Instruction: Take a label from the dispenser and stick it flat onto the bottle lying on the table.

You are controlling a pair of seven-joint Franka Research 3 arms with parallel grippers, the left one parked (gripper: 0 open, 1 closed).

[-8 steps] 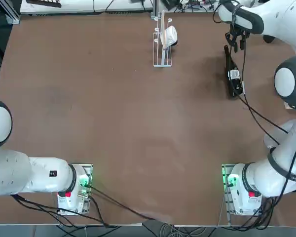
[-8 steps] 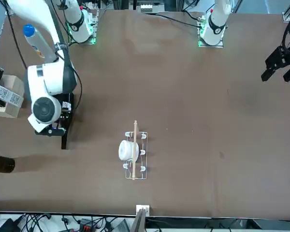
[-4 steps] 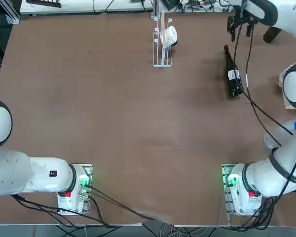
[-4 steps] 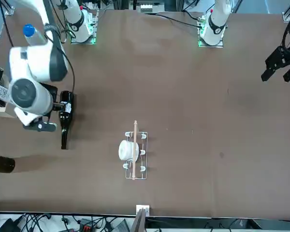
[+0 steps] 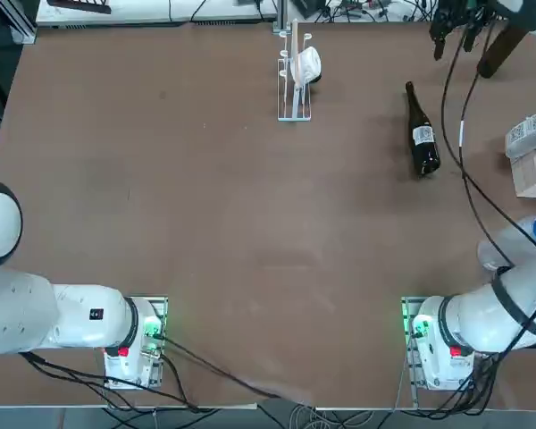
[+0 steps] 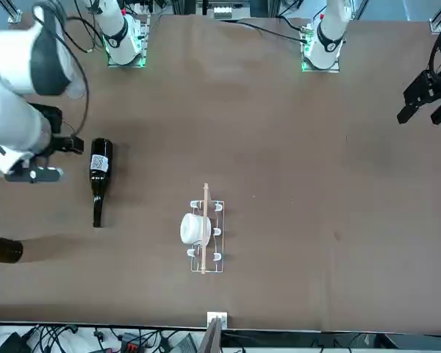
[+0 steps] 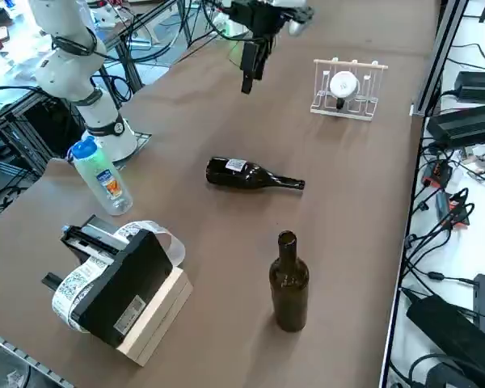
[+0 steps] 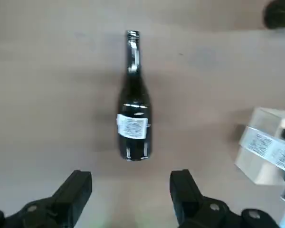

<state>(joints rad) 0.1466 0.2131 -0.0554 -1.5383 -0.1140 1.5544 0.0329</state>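
The dark glass bottle (image 5: 422, 143) lies on the brown table at the far right, neck pointing away from the robot. It also shows in the front view (image 6: 98, 179), the side view (image 7: 249, 175) and the wrist view (image 8: 134, 118). A small white printed label (image 8: 132, 127) sits on its body (image 7: 235, 165). My right gripper (image 8: 130, 183) is open and holds nothing. It hangs high above the table (image 7: 248, 73), apart from the bottle, near the far right corner (image 5: 454, 25). The dispenser (image 7: 117, 283) with its label strip stands on a wooden block at the right edge (image 5: 529, 134).
A second dark bottle (image 7: 289, 283) stands upright near the far right corner. A clear plastic bottle with a blue cap (image 7: 103, 178) stands next to the dispenser. A white wire rack with a white lump (image 5: 295, 76) is at the far middle.
My right gripper has opened and lifted up and away from the bottle, toward the table's far right corner. The bottle lies as before, with the label on its body.
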